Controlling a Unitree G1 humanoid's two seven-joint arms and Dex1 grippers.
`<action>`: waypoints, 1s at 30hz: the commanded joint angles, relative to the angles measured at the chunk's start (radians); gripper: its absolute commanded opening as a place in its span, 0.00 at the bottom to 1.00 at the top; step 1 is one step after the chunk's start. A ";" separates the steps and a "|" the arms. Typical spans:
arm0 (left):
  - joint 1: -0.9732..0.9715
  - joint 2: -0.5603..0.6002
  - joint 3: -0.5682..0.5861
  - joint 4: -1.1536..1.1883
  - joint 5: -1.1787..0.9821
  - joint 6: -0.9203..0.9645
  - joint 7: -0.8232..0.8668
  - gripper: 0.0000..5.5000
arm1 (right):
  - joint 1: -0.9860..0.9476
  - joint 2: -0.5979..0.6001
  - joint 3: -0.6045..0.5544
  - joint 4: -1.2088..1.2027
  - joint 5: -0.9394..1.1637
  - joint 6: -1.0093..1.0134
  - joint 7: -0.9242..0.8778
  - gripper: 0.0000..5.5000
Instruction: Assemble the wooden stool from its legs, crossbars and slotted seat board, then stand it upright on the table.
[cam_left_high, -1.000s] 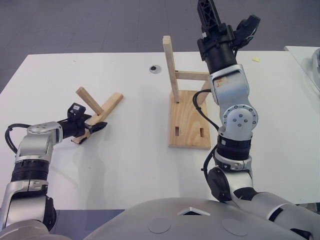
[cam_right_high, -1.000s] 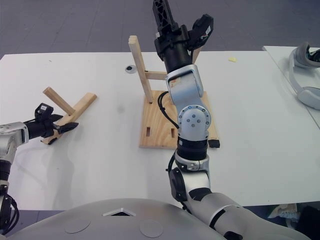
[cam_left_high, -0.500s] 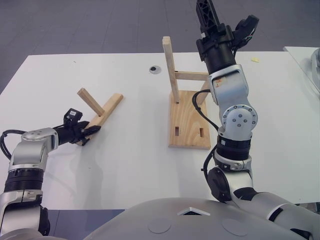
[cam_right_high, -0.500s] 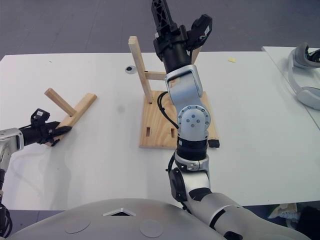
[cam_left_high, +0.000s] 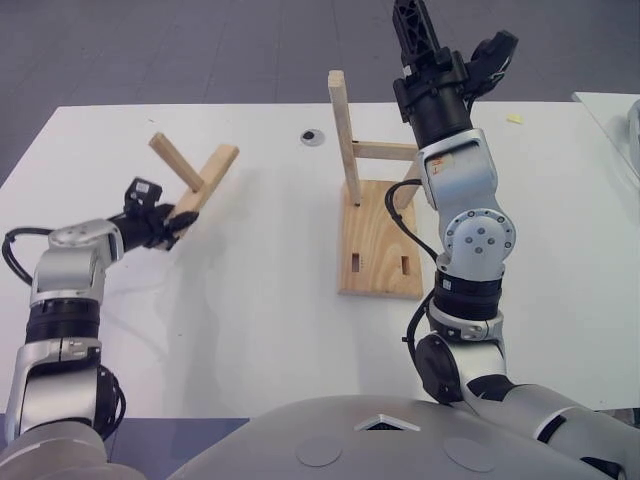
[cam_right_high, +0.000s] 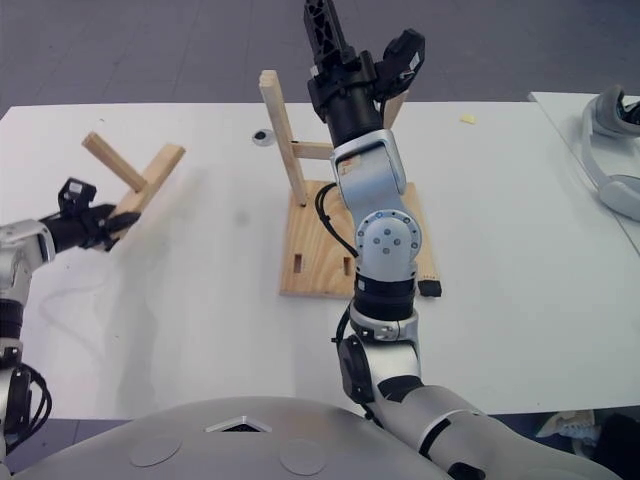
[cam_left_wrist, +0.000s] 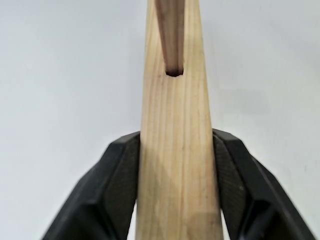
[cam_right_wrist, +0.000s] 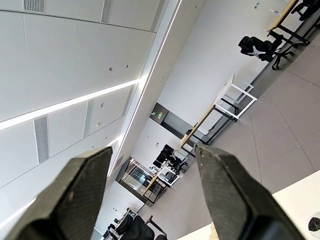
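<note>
Left claw (cam_left_wrist: 176, 150) clamps the wooden leg (cam_left_high: 205, 180) with crossbar (cam_left_high: 175, 160); right claw (cam_right_wrist: 152, 195) gapes wide.

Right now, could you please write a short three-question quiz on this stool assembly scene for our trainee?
1. True or false: the left gripper is shut on a wooden leg with a crossbar in it.
2. Where is the seat board? A) lying flat on the table; B) held up in the air; C) standing on edge.
3. Fill in: the right gripper, raised and pointing upward, has its fingers ____.
Key: 1 true; 2 A; 3 open.
</note>
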 joint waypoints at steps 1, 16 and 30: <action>-0.172 -0.019 -0.008 -0.079 -0.001 -0.018 0.014 0.37 | -0.041 -0.056 0.037 -0.011 -0.092 0.057 0.032 0.56; -0.394 -0.112 -0.049 -0.309 -0.085 0.102 0.003 0.37 | -0.066 -0.016 0.007 -0.014 -0.139 0.101 0.059 0.87; -0.348 -0.171 -0.101 -0.499 -0.187 0.210 -0.031 0.37 | -0.098 0.023 -0.084 0.000 0.006 0.151 0.017 0.87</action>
